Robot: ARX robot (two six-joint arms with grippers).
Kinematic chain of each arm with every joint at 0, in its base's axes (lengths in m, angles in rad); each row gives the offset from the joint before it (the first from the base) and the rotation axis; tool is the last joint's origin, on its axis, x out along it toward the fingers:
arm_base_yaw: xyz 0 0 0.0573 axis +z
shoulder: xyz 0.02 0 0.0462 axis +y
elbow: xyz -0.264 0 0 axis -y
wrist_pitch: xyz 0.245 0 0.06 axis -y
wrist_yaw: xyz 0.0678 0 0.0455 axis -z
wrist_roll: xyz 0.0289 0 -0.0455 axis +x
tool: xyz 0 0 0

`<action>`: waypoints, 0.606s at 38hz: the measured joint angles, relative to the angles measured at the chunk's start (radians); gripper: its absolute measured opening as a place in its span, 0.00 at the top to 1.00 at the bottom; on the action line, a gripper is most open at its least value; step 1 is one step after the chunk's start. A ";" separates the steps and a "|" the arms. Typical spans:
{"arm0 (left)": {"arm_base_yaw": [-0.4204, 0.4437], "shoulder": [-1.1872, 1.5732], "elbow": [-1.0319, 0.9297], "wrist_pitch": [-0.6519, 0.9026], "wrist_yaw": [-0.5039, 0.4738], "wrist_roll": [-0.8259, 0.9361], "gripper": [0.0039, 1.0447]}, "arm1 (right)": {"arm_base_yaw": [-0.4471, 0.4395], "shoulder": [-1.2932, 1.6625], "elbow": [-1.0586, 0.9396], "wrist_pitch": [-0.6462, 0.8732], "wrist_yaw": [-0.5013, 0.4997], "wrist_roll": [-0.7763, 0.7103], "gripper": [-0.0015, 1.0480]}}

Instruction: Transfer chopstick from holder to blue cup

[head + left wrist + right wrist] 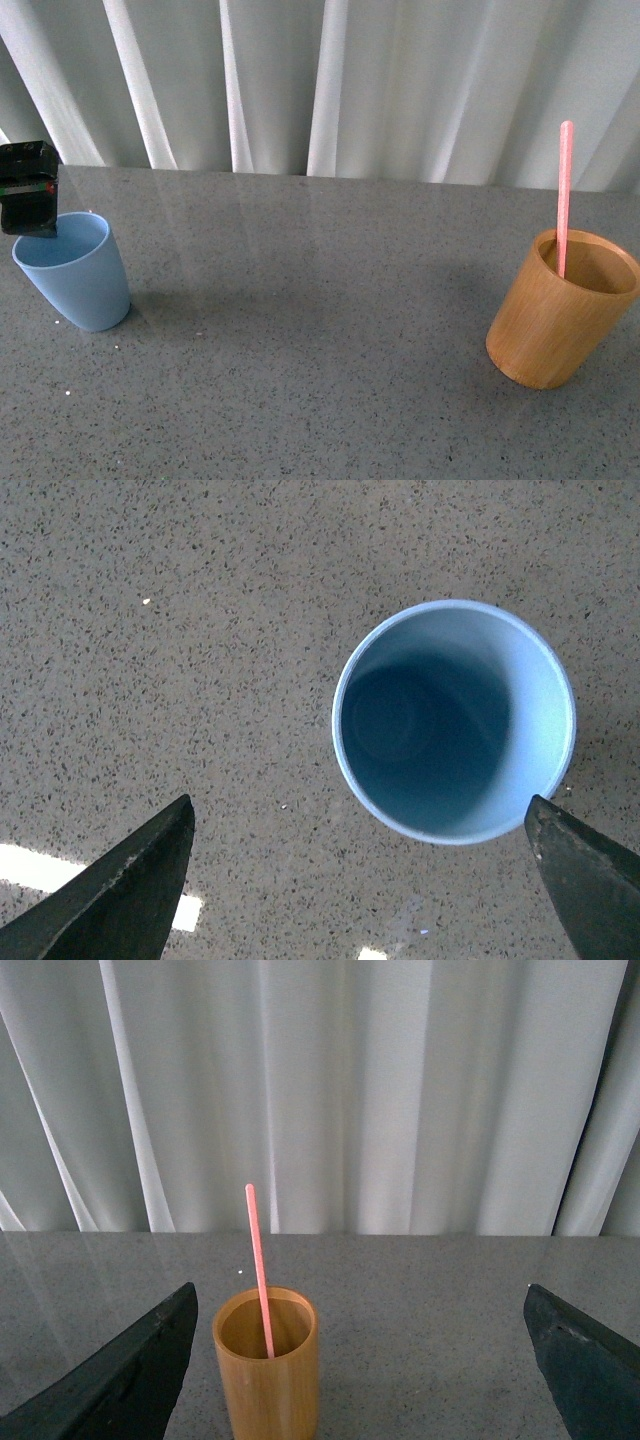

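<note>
The chopstick (565, 195) stood in the holder (555, 320) at the table's 4 o'clock, the right gripper (360, 1288) facing it, jaws wide, presumably lined up to pick; the left gripper (358, 802), jaws wide and empty, hung over the blue cup (75, 275) at 9 o'clock.

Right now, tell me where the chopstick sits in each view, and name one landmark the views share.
Front view: the chopstick is on the far right, standing in the holder.
Left wrist view: not in it; the blue cup shows instead.
Right wrist view: the chopstick stands in the holder, in front of the curtain.
Shared landmark: the grey speckled table, in all three.
</note>
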 joint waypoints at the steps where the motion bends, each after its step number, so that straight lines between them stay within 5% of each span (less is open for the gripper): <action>1: -0.001 0.012 0.010 0.000 -0.001 0.000 0.06 | 0.000 0.000 0.000 0.000 0.000 0.000 0.10; 23: 0.010 0.203 0.117 0.019 -0.084 -0.002 0.06 | 0.000 0.000 0.000 0.000 0.000 0.000 0.10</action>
